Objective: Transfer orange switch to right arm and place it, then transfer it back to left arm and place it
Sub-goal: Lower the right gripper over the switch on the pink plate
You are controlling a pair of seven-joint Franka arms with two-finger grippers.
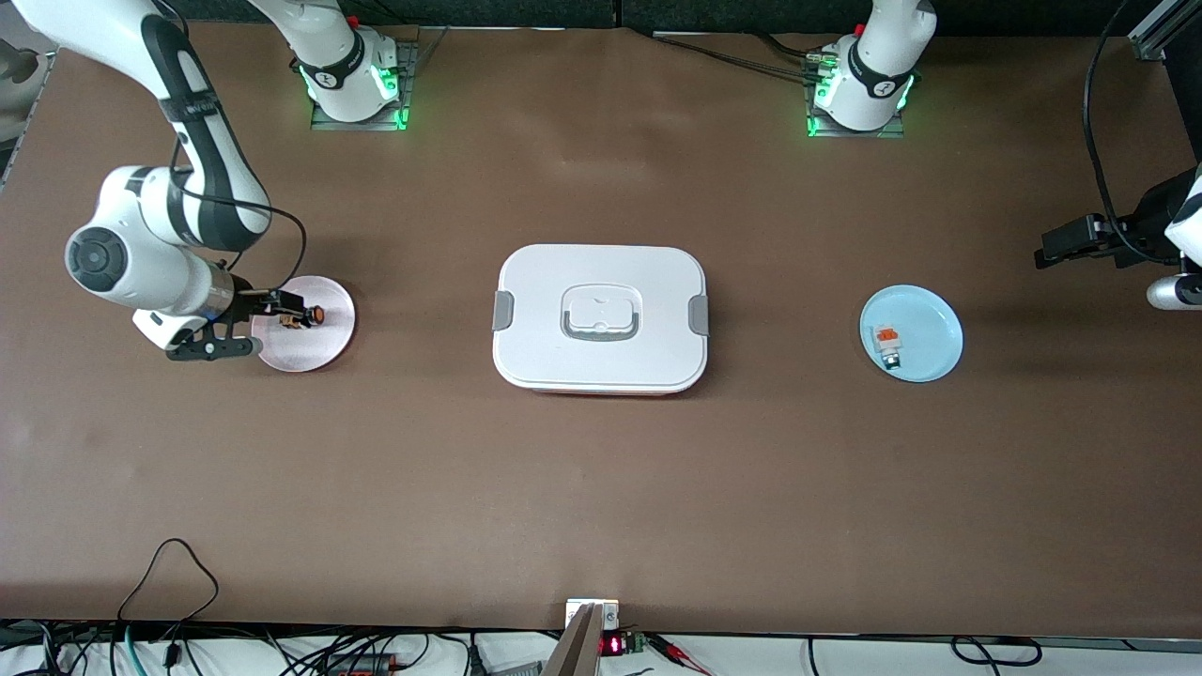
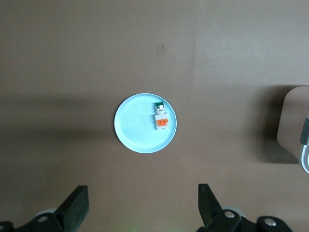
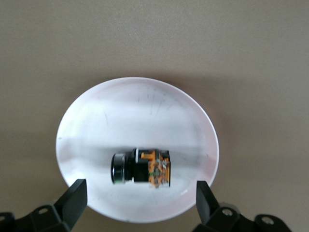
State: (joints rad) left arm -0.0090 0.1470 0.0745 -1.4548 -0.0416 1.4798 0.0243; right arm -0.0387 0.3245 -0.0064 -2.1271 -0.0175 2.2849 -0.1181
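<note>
The right arm's black two-finger gripper (image 1: 286,319) is hovering over the round pale-pink plate (image 1: 329,343) at the right arm's end of the brown desk (image 1: 601,488). Its fingers (image 3: 72,200) are standing wide apart with nothing between them. Directly under that gripper, the small black cylindrical switch with an orange end (image 1: 310,315) is lying on its side on the pink plate, not touched by either finger; the right wrist view shows it (image 3: 142,167) resting toward one edge of the plate (image 3: 96,121).

In the middle of the desk, the large white rounded-rectangular lidded box with grey side clips and a grey-rimmed handle (image 1: 601,319) is sitting well apart from both plates.

Toward the left arm's end, the round light-blue plate (image 1: 934,324) is carrying a small white block with an orange patch (image 1: 887,345). The left arm's black gripper (image 1: 1066,242) is waiting above the desk at that end, its fingers (image 2: 75,205) spread apart and empty, with the blue plate (image 2: 133,125) showing below them in the left wrist view.
</note>
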